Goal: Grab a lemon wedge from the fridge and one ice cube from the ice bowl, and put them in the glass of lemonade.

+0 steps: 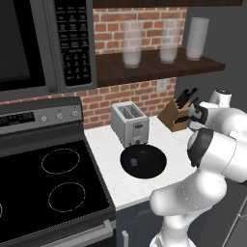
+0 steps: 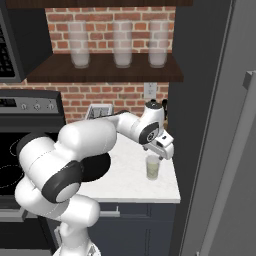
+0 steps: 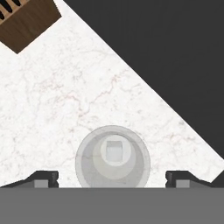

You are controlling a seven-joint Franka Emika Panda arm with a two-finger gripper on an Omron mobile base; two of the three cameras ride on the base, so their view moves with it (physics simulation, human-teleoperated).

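The glass of lemonade (image 2: 153, 168) stands on the white counter near its right end, beside the dark fridge (image 2: 200, 100). My gripper (image 2: 159, 152) hangs just above it, pointing down. From the hand camera the glass (image 3: 87, 162) sits between my spread fingertips, and my gripper (image 3: 112, 179) is open and holds nothing. A small pale chunk (image 3: 114, 151), which I take for an ice cube, lies inside the glass. The black ice bowl (image 1: 155, 161) sits in front of the toaster with one tiny ice cube (image 1: 133, 163) in it.
A toaster (image 1: 129, 124) and a wooden knife block (image 1: 174, 117) stand at the back of the counter. The black stove top (image 1: 48, 188) lies to the left under the microwave (image 1: 29, 43). Frosted glasses (image 1: 131, 43) line a shelf above. The grey fridge door (image 2: 235, 150) stands close on the right.
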